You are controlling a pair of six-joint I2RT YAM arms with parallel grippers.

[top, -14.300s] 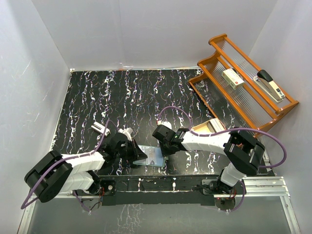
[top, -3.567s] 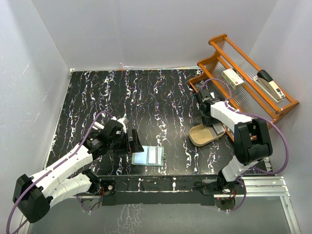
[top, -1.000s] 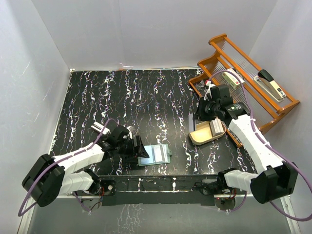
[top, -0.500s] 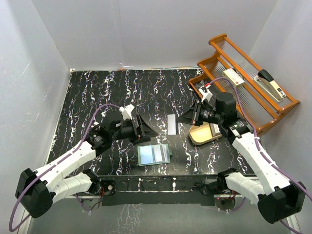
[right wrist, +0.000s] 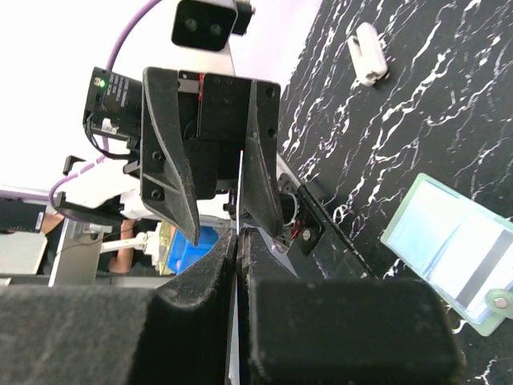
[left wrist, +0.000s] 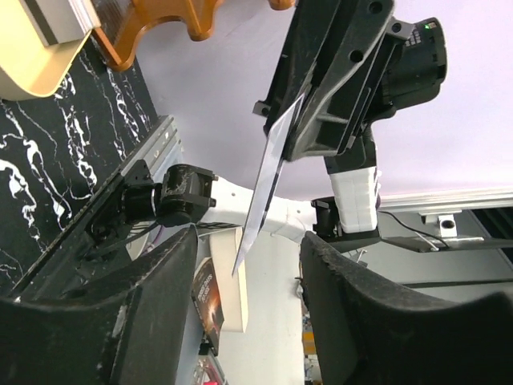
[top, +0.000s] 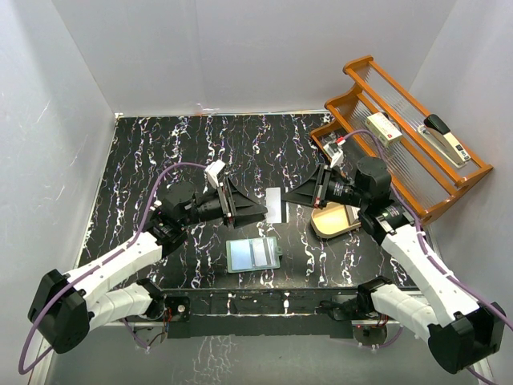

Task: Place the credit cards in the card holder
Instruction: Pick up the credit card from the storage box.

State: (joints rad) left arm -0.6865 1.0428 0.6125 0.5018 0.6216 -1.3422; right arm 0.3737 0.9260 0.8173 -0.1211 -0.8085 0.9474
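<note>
Right fingers (top: 303, 194) pinched a credit card (top: 276, 204) mid-frame, likely for handover; left fingers (top: 244, 210) stood wide either side, not touching.

Nothing legible anywhere. The box (top: 383, 128) on the rack (top: 358, 65) had a label with a red mark, and the stapler (top: 446, 141) wore a pale strip, but both were too small to read. In the left wrist view a dark packet (left wrist: 210, 298) showed orange print, and that was too blurred to make out.
</note>
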